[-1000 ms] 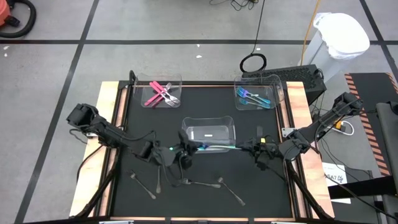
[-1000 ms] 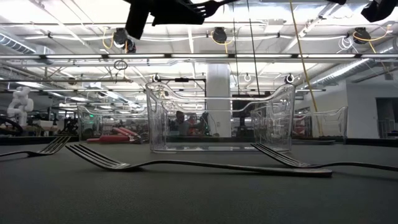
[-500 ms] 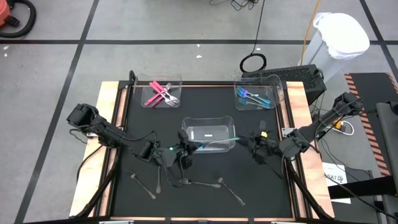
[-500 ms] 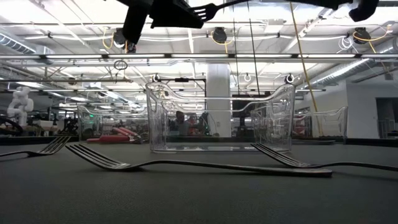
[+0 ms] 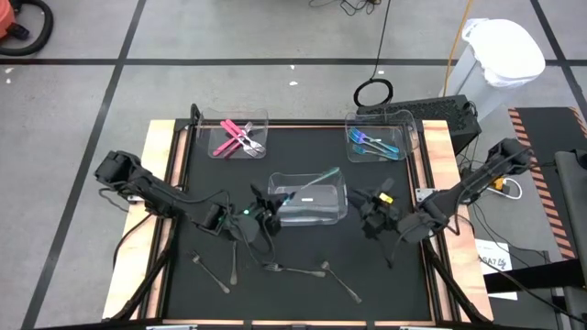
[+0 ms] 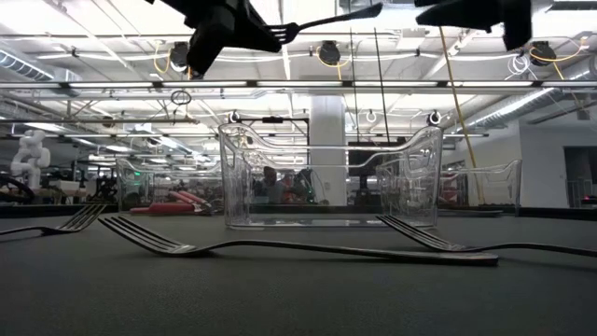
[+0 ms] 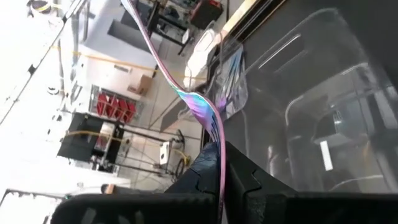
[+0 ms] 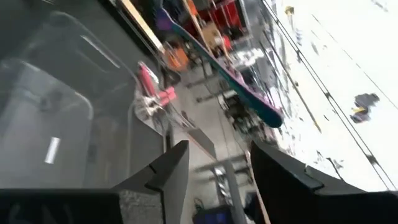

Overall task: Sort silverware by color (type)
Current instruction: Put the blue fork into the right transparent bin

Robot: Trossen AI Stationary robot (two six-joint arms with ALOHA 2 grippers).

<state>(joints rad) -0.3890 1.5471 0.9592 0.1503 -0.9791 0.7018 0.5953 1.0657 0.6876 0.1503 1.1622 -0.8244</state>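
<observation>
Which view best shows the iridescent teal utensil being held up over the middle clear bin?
The left wrist view: the iridescent teal utensil rises from the shut left hand, its sheen plain. The high view shows it as a thin line across the middle clear plastic bin. The low view gives a dark silhouette; the right wrist view, its far end.

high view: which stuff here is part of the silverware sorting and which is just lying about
Part of the job:
- iridescent utensil gripped by the left gripper, held over the centre bin
- right gripper, open, beside that bin
- pink pieces in the back left bin
- blue-teal pieces in the back right bin
- grey forks and spoons on the mat

Lying about:
- white bag
- cable loop on the floor
</observation>
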